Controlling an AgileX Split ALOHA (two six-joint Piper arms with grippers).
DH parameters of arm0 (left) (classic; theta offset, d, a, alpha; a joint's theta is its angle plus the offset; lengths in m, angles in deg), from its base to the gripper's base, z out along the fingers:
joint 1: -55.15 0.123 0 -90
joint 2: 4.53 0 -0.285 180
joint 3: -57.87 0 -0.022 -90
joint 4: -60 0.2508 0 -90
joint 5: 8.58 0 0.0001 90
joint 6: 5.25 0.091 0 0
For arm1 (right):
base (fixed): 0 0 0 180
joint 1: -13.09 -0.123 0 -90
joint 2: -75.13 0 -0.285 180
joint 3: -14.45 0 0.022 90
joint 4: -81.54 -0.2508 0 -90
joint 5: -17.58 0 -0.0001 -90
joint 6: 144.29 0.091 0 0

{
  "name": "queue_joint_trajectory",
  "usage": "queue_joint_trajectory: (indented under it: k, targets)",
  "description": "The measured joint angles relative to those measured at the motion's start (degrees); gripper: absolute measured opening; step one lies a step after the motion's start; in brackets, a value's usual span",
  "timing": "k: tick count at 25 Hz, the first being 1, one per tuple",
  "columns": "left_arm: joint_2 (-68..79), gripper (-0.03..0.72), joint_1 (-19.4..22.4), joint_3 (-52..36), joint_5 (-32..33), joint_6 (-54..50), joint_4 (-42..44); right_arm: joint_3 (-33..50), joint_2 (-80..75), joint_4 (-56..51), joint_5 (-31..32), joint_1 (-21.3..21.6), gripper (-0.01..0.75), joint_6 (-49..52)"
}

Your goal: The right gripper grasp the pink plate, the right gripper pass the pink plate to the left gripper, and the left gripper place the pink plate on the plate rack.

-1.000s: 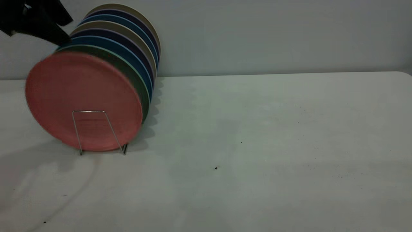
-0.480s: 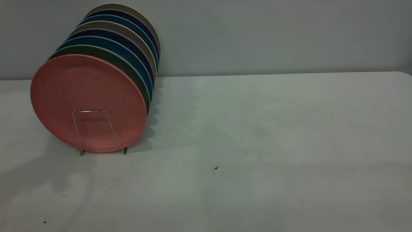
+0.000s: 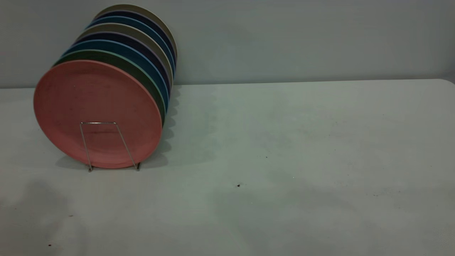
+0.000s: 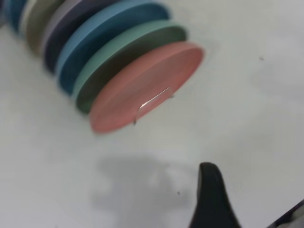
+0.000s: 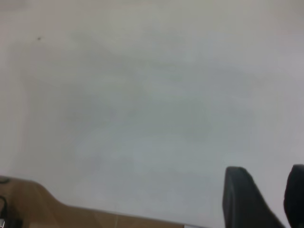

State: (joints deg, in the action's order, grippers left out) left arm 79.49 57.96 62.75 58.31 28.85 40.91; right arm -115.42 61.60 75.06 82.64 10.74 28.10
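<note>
1. Where the white table (image 3: 284, 142) nears the exterior view's left edge, the round salmon-pink matte plate (image 3: 97, 113) stands on its rim at the front of a leaning row of plates, held behind the front loop of the thin silver wire plate rack (image 3: 106, 145).
2. Directly behind it, almost touching, is a teal-green plate (image 3: 149, 83), then blue, dark navy and beige plates (image 3: 156, 46) receding toward the pale wall.
3. Neither arm shows in the exterior view; the tabletop from the rack across to the rounded right corner is bare apart from a few dark specks.
4. From the left wrist view, the left gripper (image 4: 247, 202) hangs above the table well apart from the pink plate (image 4: 147, 88); one black fingertip (image 4: 211, 194) shows with a sliver of the other at the frame's corner, a wide gap between them, so it is spread and holds nothing.
5. From the right wrist view, the right gripper (image 5: 270, 194) is over bare table near the table's edge, two black fingers (image 5: 242, 194) parted by a narrow gap, empty.
</note>
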Motion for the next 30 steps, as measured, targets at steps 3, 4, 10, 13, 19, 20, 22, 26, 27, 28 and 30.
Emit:
queue_joint_trajectory:
  k: [3, 4, 10, 13, 19, 20, 22, 26, 27, 28, 30]
  targets:
    - [-2.43, 0.510, 0.00, -0.58, 0.00, -7.13, 3.22, 0.05, 0.36, 0.00, 0.00, -1.61, 0.237, 0.00]
    - [-3.29, 0.510, 0.00, -0.78, 0.00, -8.79, 4.44, 0.05, 0.36, 0.00, 0.00, -2.21, 0.237, 0.00]
    - [-8.91, 0.510, 0.00, -1.98, 0.00, -15.28, 7.53, 0.05, 0.43, 0.57, 0.00, -2.83, 0.256, 0.99]
    - [-14.07, 0.498, 0.00, -7.05, 0.00, -16.32, 8.69, 0.05, 0.43, 0.63, 0.00, -2.87, 0.299, 1.36]
    - [-26.78, 0.483, 0.00, -24.37, 0.00, -17.40, 9.46, 0.05, 0.43, 0.25, 0.00, -2.87, 0.352, 1.48]
    - [-28.78, 0.483, 0.00, -27.61, 0.00, -17.66, 9.46, 0.05, 0.43, 0.19, 0.00, -2.87, 0.353, 1.48]
    - [-33.89, 0.483, 0.00, -33.27, 0.00, -18.47, 9.51, 0.05, 0.43, 0.19, 0.00, -2.87, 0.354, 1.48]
    - [-43.50, 0.482, 0.00, -42.77, -0.37, -19.23, 9.59, 0.05, 0.43, 0.19, 0.00, -2.87, 0.356, 1.48]
    - [-45.31, 0.482, 0.00, -44.69, -0.54, -19.92, 9.64, 0.05, 0.43, 0.19, 0.00, -2.87, 0.356, 1.48]
    - [-47.29, 0.482, 0.00, -46.12, -1.22, -20.61, 9.69, 0.05, 0.43, 0.19, 0.00, -2.87, 0.356, 1.54]
    - [-50.57, 0.482, 0.00, -49.12, -2.04, -22.40, 9.70, 0.05, 0.43, 0.19, 0.00, -2.87, 0.356, 1.54]
